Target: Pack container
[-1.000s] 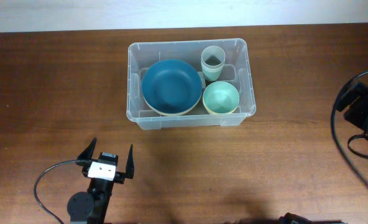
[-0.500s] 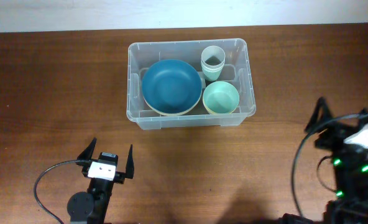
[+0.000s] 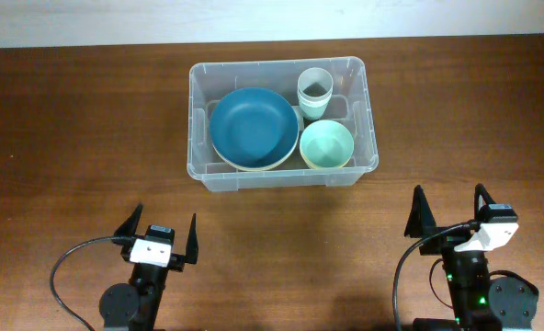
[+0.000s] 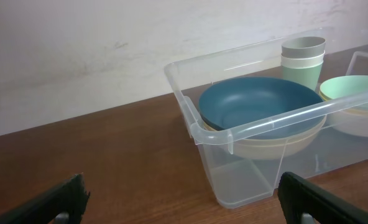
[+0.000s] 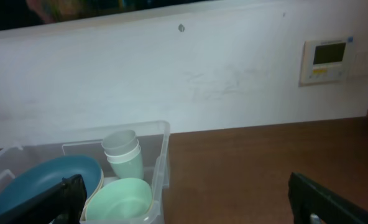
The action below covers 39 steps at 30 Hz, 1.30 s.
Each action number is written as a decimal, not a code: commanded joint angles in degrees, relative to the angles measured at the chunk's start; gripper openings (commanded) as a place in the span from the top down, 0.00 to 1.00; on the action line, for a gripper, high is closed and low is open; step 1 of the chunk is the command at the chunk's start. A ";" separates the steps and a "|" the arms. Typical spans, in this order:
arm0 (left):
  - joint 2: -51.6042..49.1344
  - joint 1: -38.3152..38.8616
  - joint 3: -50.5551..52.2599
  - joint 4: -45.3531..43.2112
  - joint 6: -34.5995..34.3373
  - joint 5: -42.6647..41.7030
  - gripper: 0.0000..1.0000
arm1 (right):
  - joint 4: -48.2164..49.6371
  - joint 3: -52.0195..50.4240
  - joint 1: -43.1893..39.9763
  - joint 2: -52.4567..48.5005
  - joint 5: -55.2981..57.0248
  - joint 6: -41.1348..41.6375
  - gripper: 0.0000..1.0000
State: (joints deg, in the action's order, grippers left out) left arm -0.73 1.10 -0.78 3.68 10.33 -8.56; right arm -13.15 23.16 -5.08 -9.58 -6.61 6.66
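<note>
Jaws on both arms stand spread wide and empty. The left gripper (image 3: 166, 213) and the right gripper (image 3: 447, 195) hover well above the near edge of the brown wooden table (image 3: 70, 119), each pointing toward the far side and holding nothing.

Well apart from both, toward the back of the table, rests the large clear plastic rectangular container (image 3: 272, 62). Inside it a wide dark-blue round bowl (image 3: 252, 124) sits nested on a cream bowl (image 4: 277, 144). A smaller mint-green bowl (image 3: 326, 142) lies just beside them on the right, and a stack of pale green cups (image 3: 315, 90) stands in the far right corner.

I see nothing loose on the wood, so I judge the packing done, or nearly, with the arms parked. Any further move would call for a long reach forward over the near rim, and nothing stands between the grippers and the bin. Behind is a white wall (image 5: 171, 81) with a small control panel (image 5: 326, 61).
</note>
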 commanded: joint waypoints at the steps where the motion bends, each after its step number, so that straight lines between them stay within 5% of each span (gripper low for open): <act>1: 0.44 -0.04 0.28 0.22 0.94 0.42 0.00 | 0.59 -0.46 0.57 1.33 1.27 -0.92 0.01; 39: 0.44 -0.04 0.28 0.20 0.94 0.44 0.00 | 2.14 -10.16 2.49 9.38 -0.68 -3.45 0.01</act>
State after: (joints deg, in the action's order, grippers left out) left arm -0.73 1.10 -0.78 3.68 10.33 -8.56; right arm -11.51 15.33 -3.20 -0.80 -6.81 3.81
